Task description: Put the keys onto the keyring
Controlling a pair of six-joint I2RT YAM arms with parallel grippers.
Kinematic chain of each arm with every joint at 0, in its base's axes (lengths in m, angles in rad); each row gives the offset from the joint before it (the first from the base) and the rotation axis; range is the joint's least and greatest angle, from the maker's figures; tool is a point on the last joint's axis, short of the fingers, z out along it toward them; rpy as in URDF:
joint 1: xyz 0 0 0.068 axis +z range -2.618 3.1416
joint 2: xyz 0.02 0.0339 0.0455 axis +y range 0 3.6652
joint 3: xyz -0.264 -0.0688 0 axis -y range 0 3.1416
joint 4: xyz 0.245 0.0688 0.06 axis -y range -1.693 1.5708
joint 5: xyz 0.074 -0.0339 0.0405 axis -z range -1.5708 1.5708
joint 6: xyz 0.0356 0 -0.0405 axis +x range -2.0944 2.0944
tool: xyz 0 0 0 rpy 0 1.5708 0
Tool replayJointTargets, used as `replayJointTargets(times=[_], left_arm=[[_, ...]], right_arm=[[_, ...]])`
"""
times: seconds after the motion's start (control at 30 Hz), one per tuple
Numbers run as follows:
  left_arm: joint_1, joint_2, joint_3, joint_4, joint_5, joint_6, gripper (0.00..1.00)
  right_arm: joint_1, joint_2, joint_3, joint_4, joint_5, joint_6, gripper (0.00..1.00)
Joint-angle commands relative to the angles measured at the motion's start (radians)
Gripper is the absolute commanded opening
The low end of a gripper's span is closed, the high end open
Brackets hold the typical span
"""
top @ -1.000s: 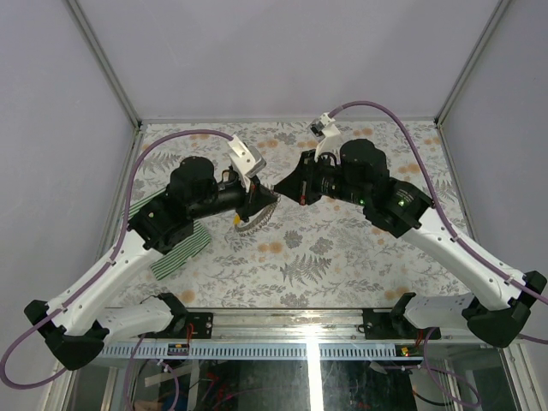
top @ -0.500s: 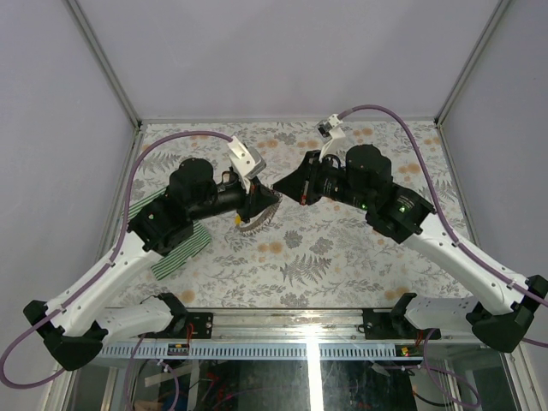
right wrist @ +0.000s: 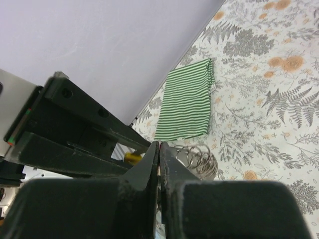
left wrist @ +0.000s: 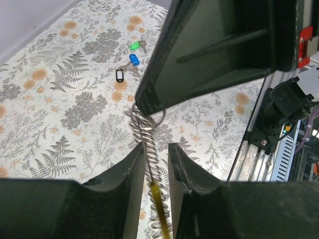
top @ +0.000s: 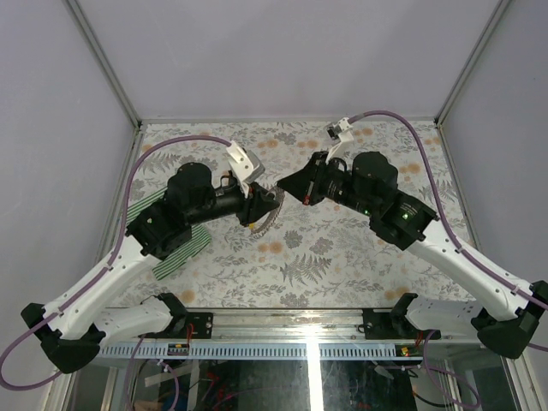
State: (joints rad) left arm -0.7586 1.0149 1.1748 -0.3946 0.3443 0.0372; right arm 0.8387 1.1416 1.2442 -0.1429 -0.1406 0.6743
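Keyring (left wrist: 144, 130): both ends hidden, any grip on it unclear.
Its long axis runs from the tightly closed right gripper (right wrist: 158, 147) down between the slightly parted jaws of the left gripper (left wrist: 154, 148).

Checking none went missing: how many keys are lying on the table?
3, close together on the table, seen from the left wrist: green-headed key, blue-headed key, black-headed key. None is on the keyring. The arms may hide more.
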Motion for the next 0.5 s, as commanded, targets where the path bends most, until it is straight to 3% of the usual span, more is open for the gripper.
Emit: replayJointTargets(times=[0.0, 0.2, 0.37, 0.47], left_arm=[[-0.01, -0.015, -0.02, 0.049, 0.019, -0.01, 0.26], [-0.01, -0.022, -0.041, 0.054, 0.004, -0.01, 0.25], [-0.01, -0.02, -0.034, 0.065, -0.015, -0.015, 0.06], [-0.01, -0.02, -0.035, 0.08, -0.027, -0.02, 0.0]], right_arm=[[-0.005, -0.055, -0.004, 0.139, 0.059, -0.007, 0.0], [-0.005, -0.073, 0.002, 0.139, 0.059, -0.018, 0.0], [-0.004, -0.077, -0.009, 0.141, 0.059, -0.019, 0.0], [-0.004, -0.078, -0.02, 0.15, 0.061, -0.02, 0.0]])
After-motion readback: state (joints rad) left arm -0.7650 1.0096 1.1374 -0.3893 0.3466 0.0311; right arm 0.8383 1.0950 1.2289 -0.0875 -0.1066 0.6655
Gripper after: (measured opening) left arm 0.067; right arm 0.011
